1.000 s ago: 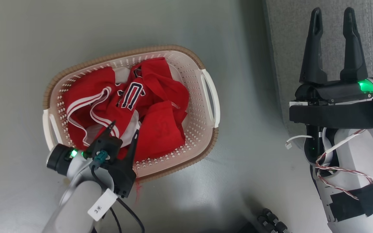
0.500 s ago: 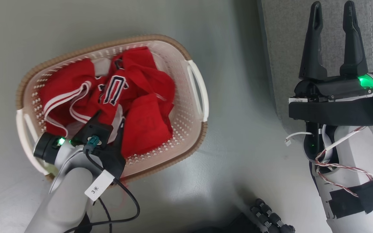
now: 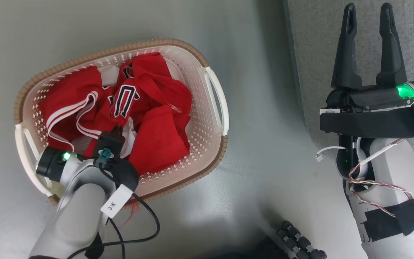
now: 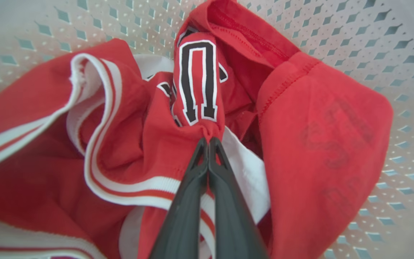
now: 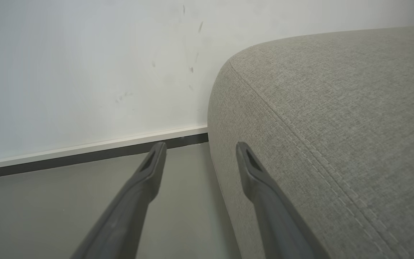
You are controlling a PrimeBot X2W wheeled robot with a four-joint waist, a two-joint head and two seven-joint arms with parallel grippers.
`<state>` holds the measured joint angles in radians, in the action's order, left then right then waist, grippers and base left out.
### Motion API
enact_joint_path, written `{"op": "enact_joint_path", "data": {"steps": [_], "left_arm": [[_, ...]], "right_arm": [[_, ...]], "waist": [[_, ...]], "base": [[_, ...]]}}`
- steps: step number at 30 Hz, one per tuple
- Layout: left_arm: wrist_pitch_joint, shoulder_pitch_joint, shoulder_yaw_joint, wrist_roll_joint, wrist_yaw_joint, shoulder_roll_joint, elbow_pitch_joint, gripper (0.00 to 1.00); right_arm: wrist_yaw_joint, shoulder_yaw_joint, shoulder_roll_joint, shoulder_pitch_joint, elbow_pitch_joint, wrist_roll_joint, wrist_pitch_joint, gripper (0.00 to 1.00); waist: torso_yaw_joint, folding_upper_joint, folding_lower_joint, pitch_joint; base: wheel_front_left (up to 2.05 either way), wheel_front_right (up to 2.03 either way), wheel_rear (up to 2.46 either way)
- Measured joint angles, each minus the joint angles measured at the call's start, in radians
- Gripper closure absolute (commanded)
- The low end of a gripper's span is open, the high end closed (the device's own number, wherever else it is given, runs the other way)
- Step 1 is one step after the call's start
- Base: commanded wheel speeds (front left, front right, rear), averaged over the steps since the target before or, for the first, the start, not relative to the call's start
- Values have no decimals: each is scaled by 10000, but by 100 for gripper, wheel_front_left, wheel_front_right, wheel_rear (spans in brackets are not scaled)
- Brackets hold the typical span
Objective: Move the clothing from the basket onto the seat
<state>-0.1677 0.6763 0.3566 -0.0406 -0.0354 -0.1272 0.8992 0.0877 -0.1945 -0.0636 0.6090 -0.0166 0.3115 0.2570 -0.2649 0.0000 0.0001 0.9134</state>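
You were at the grasp step. Your left gripper (image 4: 208, 141) had its fingers (image 4: 189, 201) pressed together on a fold of the jersey (image 3: 120, 104), just under the lettering, toward 6 o'clock of the pile. The jersey and the plain red piece (image 3: 160, 140) both lay in the basket (image 3: 102, 54). The seat (image 3: 318, 43) stood at 3 o'clock of it, and your right gripper (image 3: 368, 10) was by its edge with fingers spread and empty. Next, I judge, you needed a lift clear of the rim, then a swing toward 3 o'clock. The jersey showed a black-and-white block letter, perhaps a U, with parts of others beside it. The arm tag (image 3: 116, 205) read "3" plus an unclear mark.
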Motion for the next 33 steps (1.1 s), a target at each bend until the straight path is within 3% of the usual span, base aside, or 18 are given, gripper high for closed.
{"op": "enact_joint_path", "data": {"steps": [6, 18, 33], "left_arm": [[-374, 29, 8, -21, 19, 130, 56, 100], [-782, -54, 167, -251, 462, 512, -201, 100], [-821, -1192, 81, -966, 924, 688, -1894, 100]], "right_arm": [[-15, 67, 13, -4, -228, -33, 0, 0], [-178, 234, 25, -100, -821, -107, -2, 0], [-443, 466, -69, -975, -1756, -401, -2, 0]], "waist": [[55, 0, 0, -242], [385, 0, -1, -1132], [1014, -1, -1, -3000]], "base": [[0, 0, 0], [0, 0, 0], [0, 0, 0]]}}
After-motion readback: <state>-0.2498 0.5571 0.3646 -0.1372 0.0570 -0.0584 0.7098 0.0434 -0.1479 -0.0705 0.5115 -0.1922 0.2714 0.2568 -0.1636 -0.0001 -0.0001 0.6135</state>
